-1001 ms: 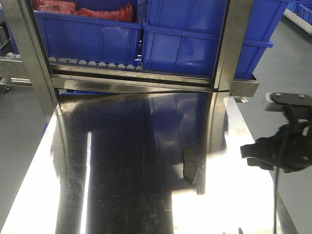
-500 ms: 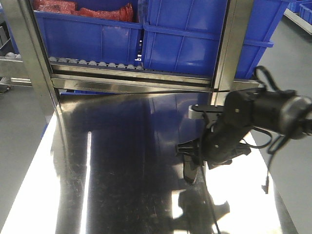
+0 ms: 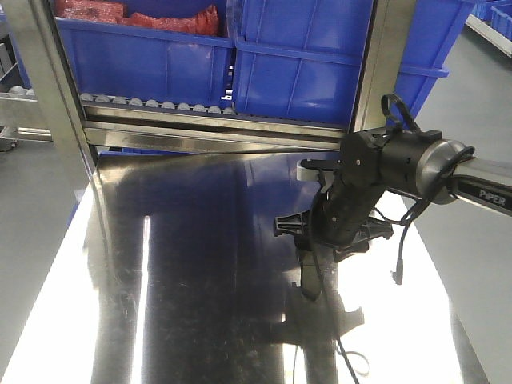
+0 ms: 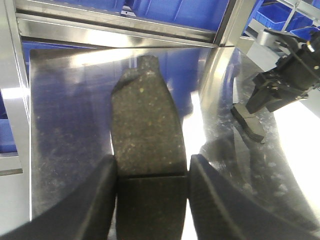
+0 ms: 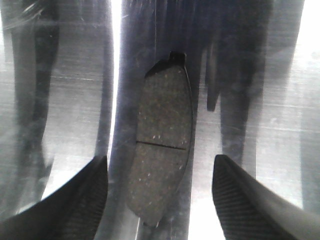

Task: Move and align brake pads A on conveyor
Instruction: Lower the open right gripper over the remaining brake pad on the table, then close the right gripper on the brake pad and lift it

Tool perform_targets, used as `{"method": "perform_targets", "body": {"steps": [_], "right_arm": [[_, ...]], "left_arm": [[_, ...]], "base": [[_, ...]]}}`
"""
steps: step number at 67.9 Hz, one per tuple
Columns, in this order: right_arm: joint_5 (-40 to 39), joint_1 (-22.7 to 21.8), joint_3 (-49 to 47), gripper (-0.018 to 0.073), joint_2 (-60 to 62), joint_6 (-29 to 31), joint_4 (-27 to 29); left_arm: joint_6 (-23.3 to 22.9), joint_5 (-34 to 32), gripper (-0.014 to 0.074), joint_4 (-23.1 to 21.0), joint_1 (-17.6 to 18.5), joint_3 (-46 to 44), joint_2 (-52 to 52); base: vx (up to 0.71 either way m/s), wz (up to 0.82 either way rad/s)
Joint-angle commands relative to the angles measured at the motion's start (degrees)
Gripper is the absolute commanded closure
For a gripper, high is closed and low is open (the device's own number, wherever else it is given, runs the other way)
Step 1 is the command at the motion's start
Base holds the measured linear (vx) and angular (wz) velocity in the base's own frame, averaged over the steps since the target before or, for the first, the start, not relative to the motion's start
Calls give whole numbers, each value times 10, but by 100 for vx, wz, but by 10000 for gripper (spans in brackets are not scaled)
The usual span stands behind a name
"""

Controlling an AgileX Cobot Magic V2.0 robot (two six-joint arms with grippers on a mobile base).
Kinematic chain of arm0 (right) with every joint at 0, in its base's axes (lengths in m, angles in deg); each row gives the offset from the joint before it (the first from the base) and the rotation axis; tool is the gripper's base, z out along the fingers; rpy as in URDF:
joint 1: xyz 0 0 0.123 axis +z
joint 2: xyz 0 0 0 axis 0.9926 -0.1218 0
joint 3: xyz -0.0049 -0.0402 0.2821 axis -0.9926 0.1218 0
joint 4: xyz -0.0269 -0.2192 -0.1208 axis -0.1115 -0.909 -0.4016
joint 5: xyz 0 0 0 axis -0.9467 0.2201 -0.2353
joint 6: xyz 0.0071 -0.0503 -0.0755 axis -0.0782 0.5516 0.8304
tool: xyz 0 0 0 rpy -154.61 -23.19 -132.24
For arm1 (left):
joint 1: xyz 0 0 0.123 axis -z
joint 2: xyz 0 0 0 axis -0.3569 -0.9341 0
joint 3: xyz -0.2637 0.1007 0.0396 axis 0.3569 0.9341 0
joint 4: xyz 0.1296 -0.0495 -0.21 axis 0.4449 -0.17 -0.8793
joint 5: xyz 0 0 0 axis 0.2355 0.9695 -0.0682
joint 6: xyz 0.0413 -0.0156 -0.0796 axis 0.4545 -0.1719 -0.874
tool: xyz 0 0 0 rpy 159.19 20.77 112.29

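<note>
Watching the right wrist view, I judged a slipped grasp to be the likeliest failure. The black right end effector (image 5: 159, 165) stood spread wide, one finger on either side of a dark grey, slightly curved oblong brake pad with a centre groove (image 5: 162, 150). That grooved pad lay flat, face up, on the shiny stainless steel tabletop (image 3: 200, 280). The pad was thin and low and the steel looked slick. If the fingers closed too high or unevenly, I expected them to ride over its edges or skate it sideways. The glare streaks around it also made its outline hard for me to read.

The black left end effector (image 4: 150, 200) was pinching a second dark grey speckled brake pad (image 4: 145, 125). Most of that held pad stuck out beyond the fingers, so I thought it could pivot or strike something. The right arm sat near it at the upper right of the left wrist frame, so I counted the two arms crowding each other as a second hazard.

The mirror-like tabletop filled the lower part of the front frame. Large blue plastic bins (image 3: 320, 72) sat on a steel roller rack (image 3: 216, 132) across the top, with red contents (image 3: 168, 20) at the upper left. Grey floor (image 3: 32, 208) showed at both sides. A roller conveyor appeared in the front view, but I could not tell how far either pad had to travel.
</note>
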Motion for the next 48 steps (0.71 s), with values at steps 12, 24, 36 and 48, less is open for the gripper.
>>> {"method": "perform_targets", "body": {"steps": [12, 24, 36, 48], "right_arm": [[-12, 0, -18, 117, 4, -26, -16], [-28, 0, -18, 117, 3, -28, -22], [-38, 0, -18, 117, 3, -28, -23], [-45, 0, -18, 117, 3, -28, -33]], "left_arm": [[0, -50, 602, -1, 1, -17, -5], [0, -50, 602, -1, 1, -17, -5], [0, -50, 602, -1, 1, -17, -5], [0, -50, 602, -1, 1, -17, -5]], "base": [[0, 0], [0, 0], [0, 0], [0, 0]]}}
